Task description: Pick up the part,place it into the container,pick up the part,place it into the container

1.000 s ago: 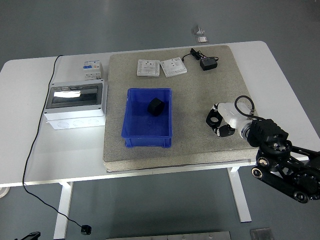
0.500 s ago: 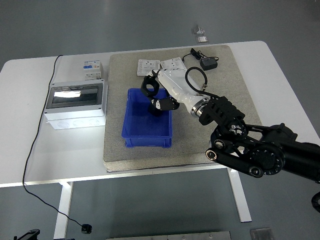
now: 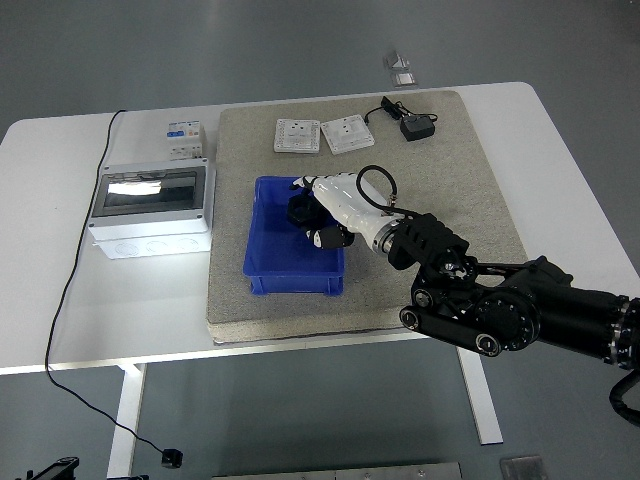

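A blue open bin [image 3: 262, 268] stands on the grey mat [image 3: 450, 170], left of its middle. A small black part [image 3: 299, 213] lies inside the bin near its far right corner, partly hidden. My right hand [image 3: 314, 212], white-backed with black tips, reaches down into the bin from the right, right over the part and against it. Whether it grips the part is hidden. The black right arm [image 3: 500, 305] stretches across the mat's near right corner. Only a small black bit of the left arm shows, at the bottom left edge of the view.
Two white socket plates [image 3: 297, 134] [image 3: 347, 133] and a black adapter with its cord [image 3: 416, 127] lie at the mat's far edge. A grey distribution box with a clear lid [image 3: 152, 208] and a small breaker [image 3: 183, 138] stand on the table to the left.
My right hand came from the mat's right side to above the bin, then dropped lower into it, onto the black part. The part has stayed in the bin.
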Motion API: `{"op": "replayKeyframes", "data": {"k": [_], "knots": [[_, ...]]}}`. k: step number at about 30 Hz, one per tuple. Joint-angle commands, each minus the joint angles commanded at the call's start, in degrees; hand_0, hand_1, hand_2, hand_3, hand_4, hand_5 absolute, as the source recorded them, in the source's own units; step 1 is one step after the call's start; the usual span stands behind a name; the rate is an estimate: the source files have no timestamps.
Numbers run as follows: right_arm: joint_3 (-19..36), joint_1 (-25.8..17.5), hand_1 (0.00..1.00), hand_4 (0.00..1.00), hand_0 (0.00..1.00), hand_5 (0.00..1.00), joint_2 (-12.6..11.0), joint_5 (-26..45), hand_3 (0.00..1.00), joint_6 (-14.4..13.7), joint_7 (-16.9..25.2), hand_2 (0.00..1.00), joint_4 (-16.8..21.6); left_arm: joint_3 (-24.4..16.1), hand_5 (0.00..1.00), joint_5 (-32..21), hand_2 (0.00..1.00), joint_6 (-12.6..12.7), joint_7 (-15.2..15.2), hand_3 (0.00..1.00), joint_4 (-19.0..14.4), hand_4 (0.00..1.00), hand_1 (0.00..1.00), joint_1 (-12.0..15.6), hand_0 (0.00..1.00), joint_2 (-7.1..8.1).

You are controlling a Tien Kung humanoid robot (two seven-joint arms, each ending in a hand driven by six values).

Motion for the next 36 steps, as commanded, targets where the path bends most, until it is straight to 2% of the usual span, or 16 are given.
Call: {"op": "replayKeyframes", "data": {"k": [5, 9, 14, 20, 23, 27, 28, 33, 34, 36], "knots": [[0.34, -0.43, 0.967, 0.797, 0.998, 0.378, -0.46, -0.12, 0.998, 0.29, -0.81, 0.937, 0.59, -0.02, 0.973, 0.11, 0.732, 0.00, 0.05, 0.846, -0.02, 0.943, 0.728, 0.00, 0.729, 0.01], [3.22, -2.19, 0.967, 0.797, 0.998, 0.378, -1.84, 0.43, 0.998, -0.83, -0.44, 0.937, 2.18, 0.05, 0.973, 0.11, 0.732, -0.01, 0.03, 0.846, -0.02, 0.943, 0.728, 0.03, 0.729, 0.01], [10.12, -7.91, 0.944, 0.778, 0.998, 0.380, -6.19, 6.25, 0.998, -3.94, 2.41, 0.914, 7.46, 0.79, 0.973, -0.82, 0.731, 0.11, -0.32, 0.846, 0.01, 0.943, 0.729, 0.18, 0.728, -0.15], [19.14, -17.37, 0.923, 0.764, 0.985, 0.373, -12.69, 14.37, 0.979, -2.17, 7.50, 0.907, 13.68, 2.43, 0.973, -2.29, 0.731, 0.36, -1.37, 0.846, 0.01, 0.943, 0.729, 0.53, 0.729, -0.38], [23.66, -22.84, 0.908, 0.748, 0.952, 0.366, -14.47, 17.97, 0.955, -1.58, 10.55, 0.914, 14.80, 3.51, 0.972, -3.59, 0.731, 0.71, -2.13, 0.846, -0.05, 0.943, 0.728, 0.96, 0.728, -0.47], [28.96, -29.19, 0.908, 0.748, 0.952, 0.366, -15.37, 20.91, 0.955, -0.49, 12.68, 0.914, 14.81, 3.69, 0.972, -3.63, 0.731, 0.97, -2.32, 0.846, -0.07, 0.943, 0.728, 1.11, 0.728, -0.58], [29.80, -30.36, 0.838, 0.746, 0.901, 0.375, -15.42, 21.42, 0.863, -0.51, 13.15, 0.850, 14.85, 3.62, 0.974, -3.46, 0.732, 0.97, -2.27, 0.847, -0.08, 0.943, 0.728, 1.10, 0.728, -0.58], [32.61, -34.13, 0.838, 0.746, 0.901, 0.375, -14.73, 26.42, 0.863, -2.05, 17.60, 0.850, 14.38, 2.52, 0.974, -1.50, 0.732, 0.81, -1.52, 0.847, -0.23, 0.943, 0.728, 0.87, 0.728, -0.57], [33.32, -34.48, 0.760, 0.746, 0.840, 0.373, -14.38, 28.06, 0.736, -2.40, 18.96, 0.771, 13.70, 1.97, 0.976, -0.55, 0.731, 0.66, -1.15, 0.836, -0.29, 0.944, 0.727, 0.74, 0.728, -0.56], [34.99, -34.96, 0.760, 0.746, 0.840, 0.373, -13.95, 31.23, 0.736, -2.40, 21.24, 0.771, 12.47, 1.05, 0.976, 1.04, 0.731, 0.40, -0.42, 0.836, -0.42, 0.944, 0.727, 0.47, 0.728, -0.60]]}}
